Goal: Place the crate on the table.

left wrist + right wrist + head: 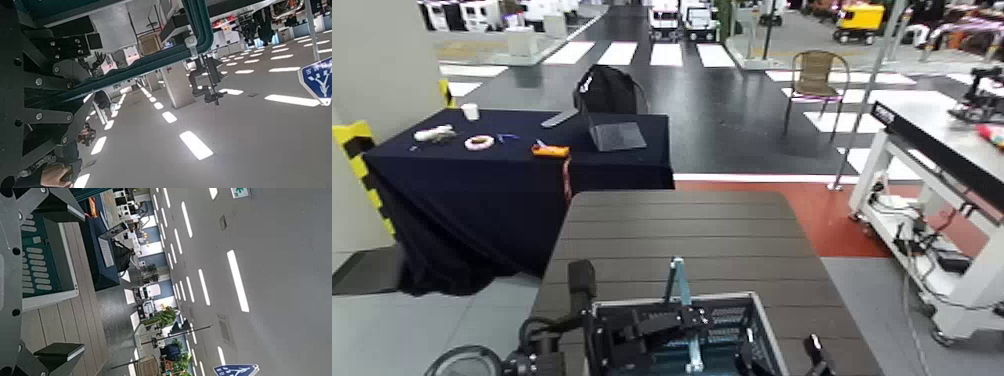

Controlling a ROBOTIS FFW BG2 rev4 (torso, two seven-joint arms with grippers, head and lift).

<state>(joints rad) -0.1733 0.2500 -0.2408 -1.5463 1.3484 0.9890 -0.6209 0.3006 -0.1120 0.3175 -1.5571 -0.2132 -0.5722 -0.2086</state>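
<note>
The crate (764, 335) is at the near end of the dark brown slatted table (672, 230), at the bottom of the head view. Its teal handle (677, 285) stands upright. Whether the crate rests on the slats or hangs just above them is hidden. My left gripper (657, 325) is above the crate, against the handle. The left wrist view shows the teal handle bar (156, 63) running past it under the ceiling. My right gripper (812, 355) is at the crate's right side. In the right wrist view it (74, 282) is open, fingers wide apart beside the lattice wall (31, 258).
A navy-cloth-draped table (512, 170) with small items and a black backpack (607, 90) stands beyond the far left corner. A white-framed workbench (932, 130) with cables under it is at the right. A chair (817, 75) stands farther back.
</note>
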